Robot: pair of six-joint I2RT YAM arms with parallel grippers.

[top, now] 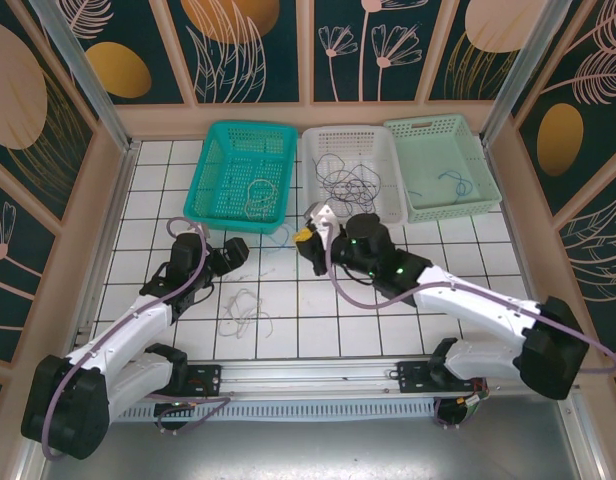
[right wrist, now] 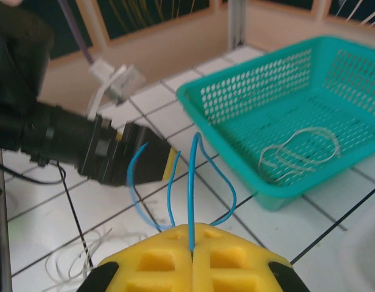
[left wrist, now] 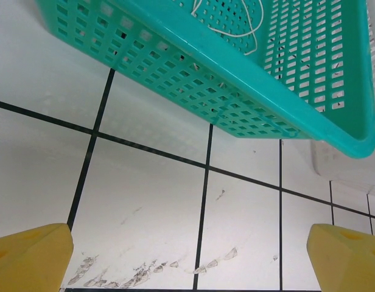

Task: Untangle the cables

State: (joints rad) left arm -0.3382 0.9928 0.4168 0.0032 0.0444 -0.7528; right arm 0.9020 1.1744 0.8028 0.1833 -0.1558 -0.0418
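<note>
Blue cable (right wrist: 191, 182): being gripped in the clenched right pincer (right wrist: 192, 246), strands rising straight from it, just before the near wall of the teal basket (right wrist: 236, 112). Left pincer (left wrist: 187, 261): being held released, facing that same wall.

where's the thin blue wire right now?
In the right wrist view, the thin blue wire is pinched in the shut right gripper. It loops upward just in front of the teal mesh plastic basket.

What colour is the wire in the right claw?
The wire is blue, clearest in the right wrist view.
</note>
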